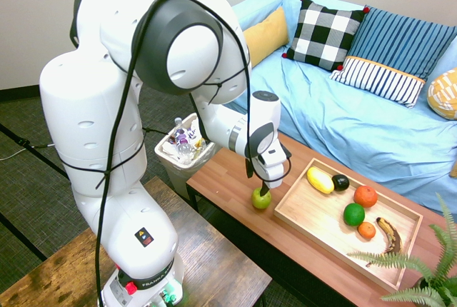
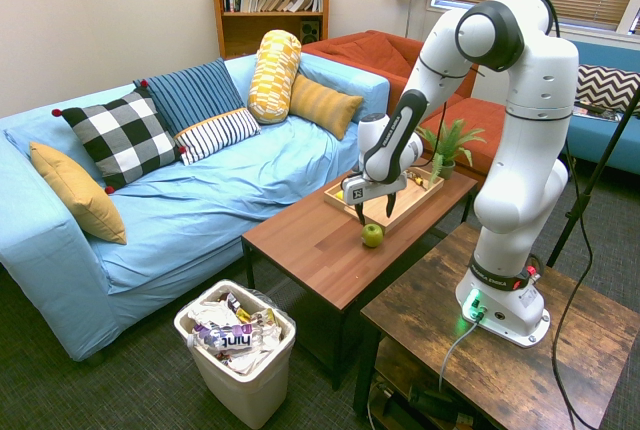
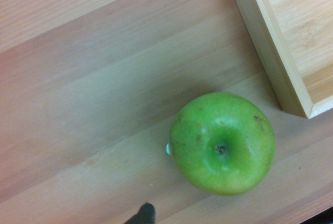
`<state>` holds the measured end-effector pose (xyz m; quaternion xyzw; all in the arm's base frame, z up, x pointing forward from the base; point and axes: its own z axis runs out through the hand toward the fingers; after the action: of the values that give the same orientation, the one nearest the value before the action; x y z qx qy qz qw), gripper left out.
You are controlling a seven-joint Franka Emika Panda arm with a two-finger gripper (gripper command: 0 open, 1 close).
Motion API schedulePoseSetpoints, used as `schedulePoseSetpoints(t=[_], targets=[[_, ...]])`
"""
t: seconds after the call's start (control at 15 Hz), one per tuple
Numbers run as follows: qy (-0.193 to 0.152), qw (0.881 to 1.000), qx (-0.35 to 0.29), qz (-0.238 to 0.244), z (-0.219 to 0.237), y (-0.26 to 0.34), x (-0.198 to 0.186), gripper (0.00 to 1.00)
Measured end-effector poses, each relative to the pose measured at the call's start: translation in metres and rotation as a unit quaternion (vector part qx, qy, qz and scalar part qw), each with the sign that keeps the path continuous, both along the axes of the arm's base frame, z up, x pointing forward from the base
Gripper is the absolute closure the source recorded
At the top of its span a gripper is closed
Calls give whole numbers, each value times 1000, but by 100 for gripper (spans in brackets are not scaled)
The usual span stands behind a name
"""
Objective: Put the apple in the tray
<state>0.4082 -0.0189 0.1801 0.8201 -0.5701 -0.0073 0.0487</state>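
Note:
The apple (image 1: 261, 198) (image 2: 372, 235) is small, round and yellow-green. It rests on the low reddish-wood table (image 1: 228, 178), near the table's front edge and just outside the near corner of the tray (image 1: 296, 210) (image 2: 402, 206). The wrist view shows the apple (image 3: 222, 141) from above, stem dimple up, beside the tray's light-wood rim (image 3: 270, 47). My gripper (image 1: 264, 184) (image 2: 375, 210) hangs directly over the apple, fingers pointing down and open, with nothing between them. In the tray lie a yellow fruit (image 1: 320, 179), a dark one, two orange ones, a deep-green one (image 1: 353, 214) and a browned banana.
A blue sofa (image 1: 357, 121) with cushions runs behind the table. A white waste bin (image 1: 182, 151) full of wrappers stands at the table's left end. A potted plant (image 1: 421, 264) is at the right end. A dark wooden table (image 1: 214, 264) bears the arm.

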Motion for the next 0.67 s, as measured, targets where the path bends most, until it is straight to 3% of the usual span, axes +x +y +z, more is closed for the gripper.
schedulePoseSetpoints(t=[0.67], targets=[[16,999,-11,-47,-47,-7,17,0]])
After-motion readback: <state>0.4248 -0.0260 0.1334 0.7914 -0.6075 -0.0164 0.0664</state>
